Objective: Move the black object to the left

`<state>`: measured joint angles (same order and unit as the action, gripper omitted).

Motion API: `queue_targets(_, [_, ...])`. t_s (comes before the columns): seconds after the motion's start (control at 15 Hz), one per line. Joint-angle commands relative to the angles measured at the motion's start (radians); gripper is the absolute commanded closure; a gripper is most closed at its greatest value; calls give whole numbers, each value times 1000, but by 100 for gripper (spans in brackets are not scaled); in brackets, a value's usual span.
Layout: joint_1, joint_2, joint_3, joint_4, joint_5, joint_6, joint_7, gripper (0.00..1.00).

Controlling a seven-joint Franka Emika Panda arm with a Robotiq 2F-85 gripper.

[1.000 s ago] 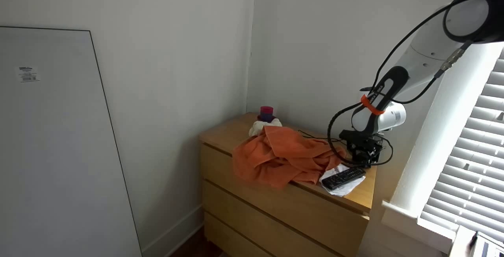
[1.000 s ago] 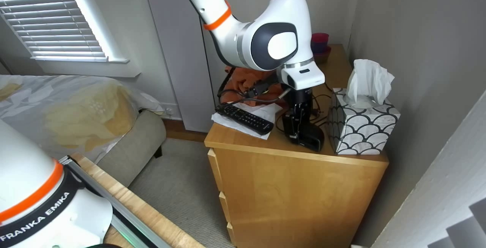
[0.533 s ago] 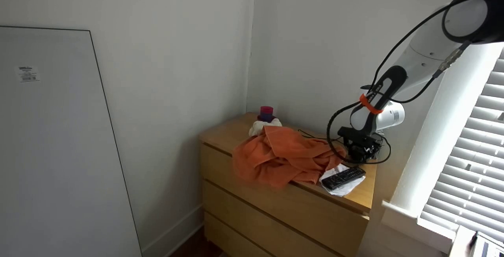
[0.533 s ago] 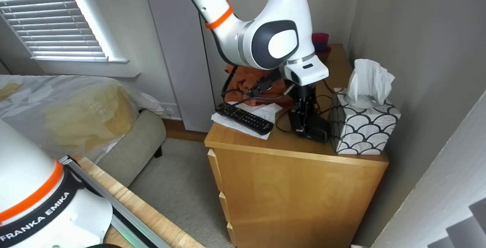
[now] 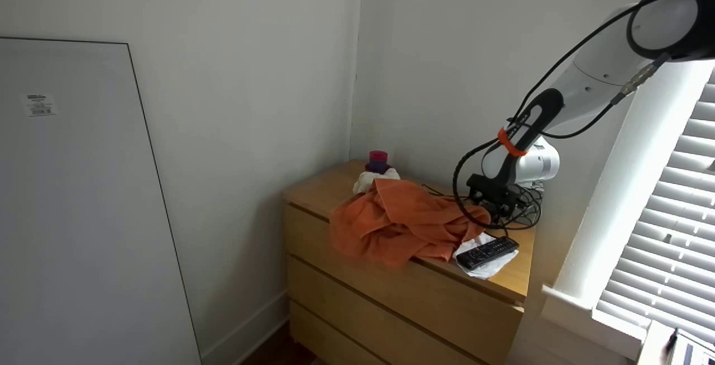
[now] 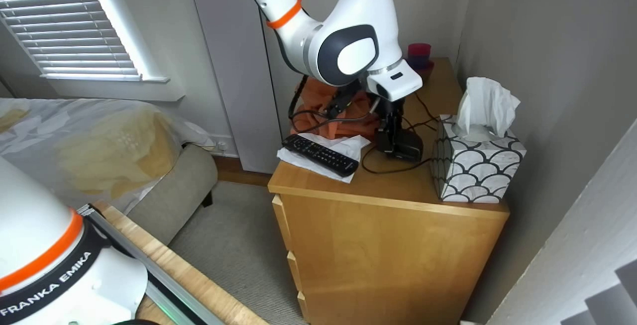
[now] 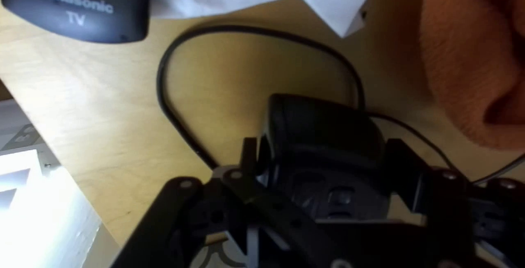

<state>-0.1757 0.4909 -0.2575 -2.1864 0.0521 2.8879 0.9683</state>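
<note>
The black object (image 7: 324, 130) is a boxy dark device with a rounded top and small buttons. A thin black cable (image 7: 246, 30) loops beside it. My gripper (image 7: 322, 153) is shut on it, with one finger on each side, in the wrist view. In an exterior view, the black object (image 6: 410, 147) hangs at the end of the gripper (image 6: 393, 133), over the dresser top (image 6: 388, 185). I cannot tell whether it touches the surface. In an exterior view, the gripper (image 5: 500, 205) and its cables hide the black object.
A black TV remote (image 6: 321, 155) lies on white paper (image 6: 356, 146) near the dresser's edge. An orange towel (image 5: 402, 214) is bunched farther along. A patterned tissue box (image 6: 477, 165) stands by the wall. Purple and red cups (image 5: 378, 161) stand at the far end.
The gripper and black object have moved away from the dresser's near end, toward the towel side, and the cable trails out behind. The remote and towel have not moved.
</note>
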Motion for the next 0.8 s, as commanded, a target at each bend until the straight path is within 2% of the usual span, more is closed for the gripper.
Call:
queue_targets(0.0, [27,-63,-37,-12,43,-133,-50,47])
queue_targets(0.07, [33,-3,-32,13,47,-44,-41,22])
queue_targets(0.2, [32,-25,-41,14,39,-105,-38,22])
queue_targets(0.33, [30,-37,-44,13,37,-117,-40,22])
queue_targets(0.4, [30,-38,-44,13,37,-117,-41,47])
queue_targets(0.53, [5,-1,-19,77,49,-93,-86,47])
queue_targets(0.73, [1,19,-10,183,48,-141,-143,47])
